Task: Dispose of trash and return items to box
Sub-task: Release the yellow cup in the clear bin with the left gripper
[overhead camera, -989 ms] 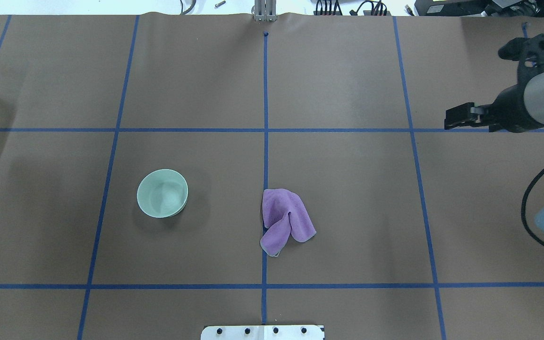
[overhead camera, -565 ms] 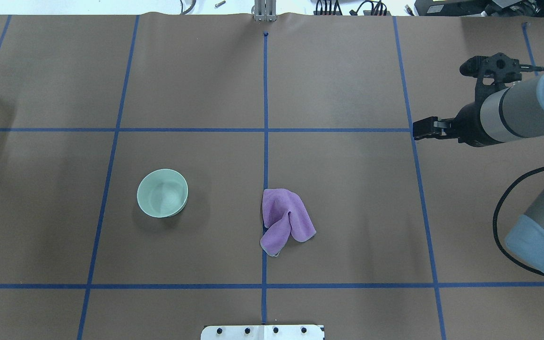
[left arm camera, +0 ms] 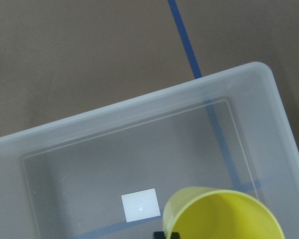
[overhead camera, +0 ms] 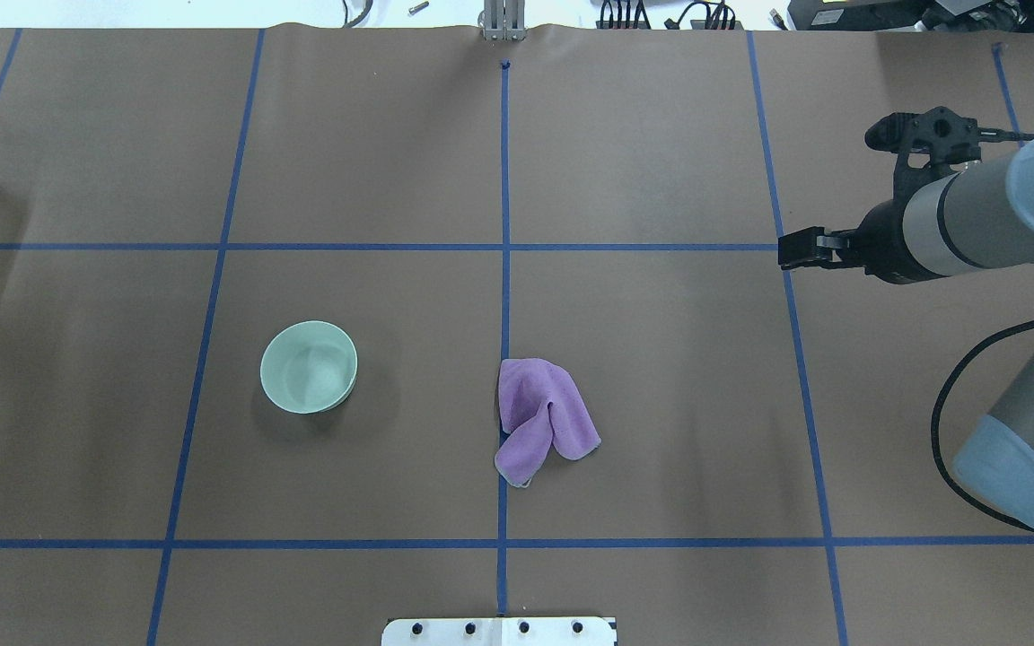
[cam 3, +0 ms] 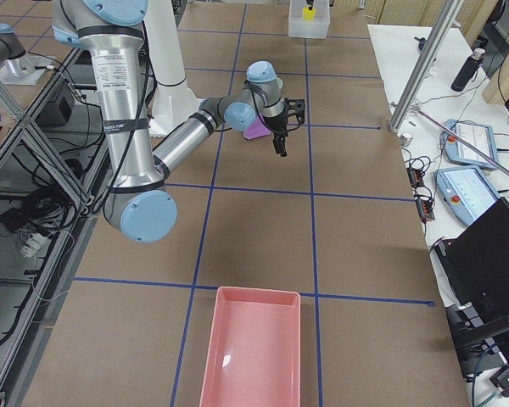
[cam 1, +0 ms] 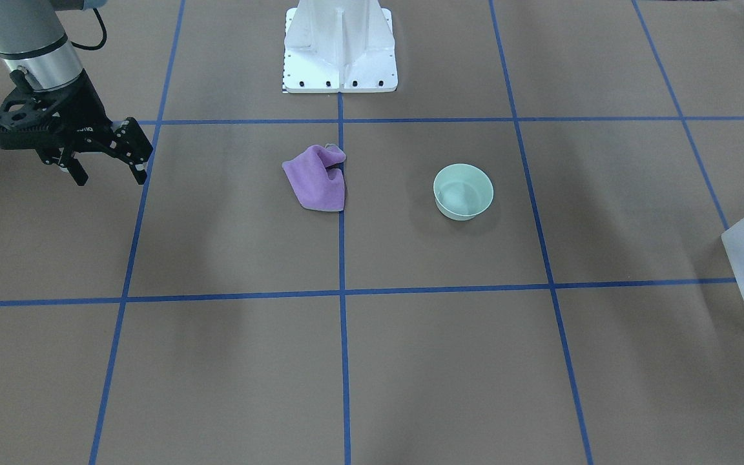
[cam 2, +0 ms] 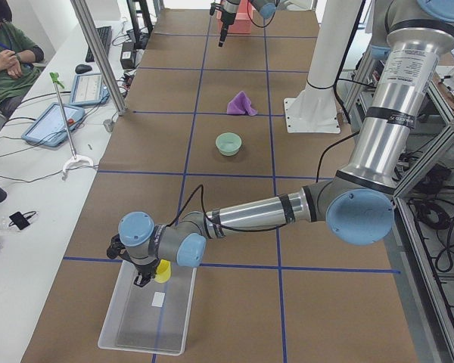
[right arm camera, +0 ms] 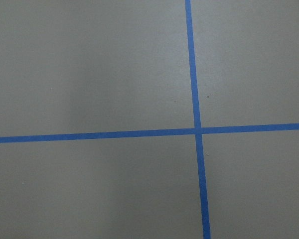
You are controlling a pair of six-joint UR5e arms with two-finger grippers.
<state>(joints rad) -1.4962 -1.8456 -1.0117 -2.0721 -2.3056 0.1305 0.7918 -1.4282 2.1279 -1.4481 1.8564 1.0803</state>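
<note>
The mint-green bowl (overhead camera: 309,367) stands upright and empty on the table's left half, but on the right in the front view (cam 1: 463,191). My left gripper (cam 2: 143,277) hangs over the frosted-white box (cam 2: 147,318) at the table's left end, shut on the yellow cup (left arm camera: 224,216), which sits above the box floor (left arm camera: 114,164). My right gripper (cam 1: 108,175) is open and empty, above bare table at the right, far from the bowl; it also shows in the overhead view (overhead camera: 788,249).
A crumpled purple cloth (overhead camera: 539,417) lies near the table's centre line. A pink tray (cam 3: 253,356) sits at the table's right end. The white robot base (cam 1: 340,45) stands at the near edge. Blue tape lines grid the brown table.
My right arm has swung in from the right edge toward the table's middle, the gripper moving left. The bowl and cloth have not moved.
</note>
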